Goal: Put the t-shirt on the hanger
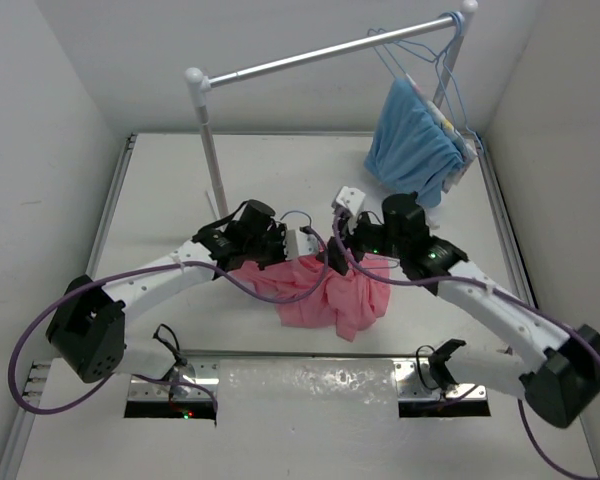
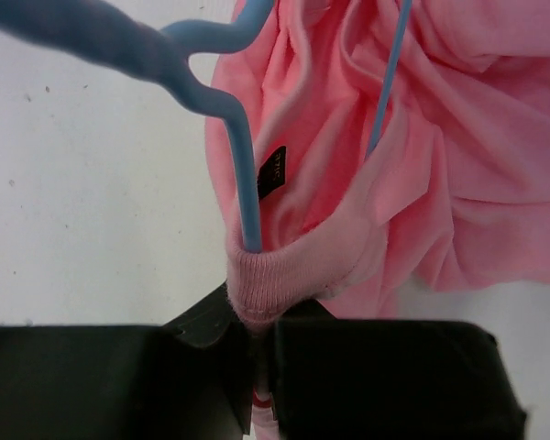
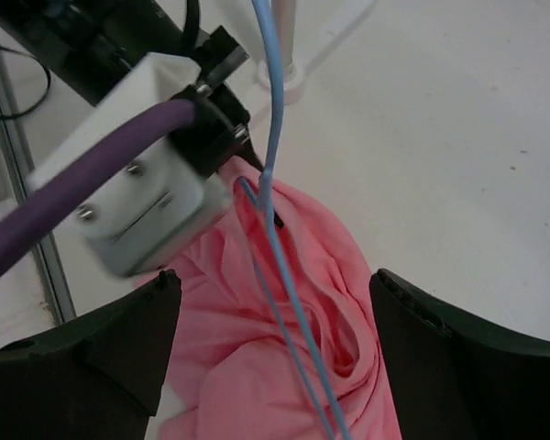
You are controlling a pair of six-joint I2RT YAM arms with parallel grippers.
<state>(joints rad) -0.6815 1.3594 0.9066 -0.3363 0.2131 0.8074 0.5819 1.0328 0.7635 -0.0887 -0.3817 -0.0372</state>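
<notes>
The salmon-pink t-shirt (image 1: 352, 296) lies crumpled on the white table between the two arms. My left gripper (image 1: 328, 262) is shut on its ribbed collar (image 2: 275, 275), pinched between the black jaws. The light-blue wire hanger (image 2: 246, 174) goes down into the neck opening just above that grip, and a second wire of it crosses the cloth further right. In the right wrist view the hanger (image 3: 273, 110) runs over the t-shirt (image 3: 229, 357) and between the fingers of my right gripper (image 3: 275, 367). That gripper (image 1: 348, 240) is wide open and hovers above the shirt, touching nothing.
A silver rail (image 1: 320, 55) on white posts (image 1: 208, 150) stands at the back. A light-blue garment (image 1: 415, 140) and spare hangers (image 1: 420, 50) hang at its right end. White walls close both sides. A post's base (image 3: 289, 78) is just beyond the shirt.
</notes>
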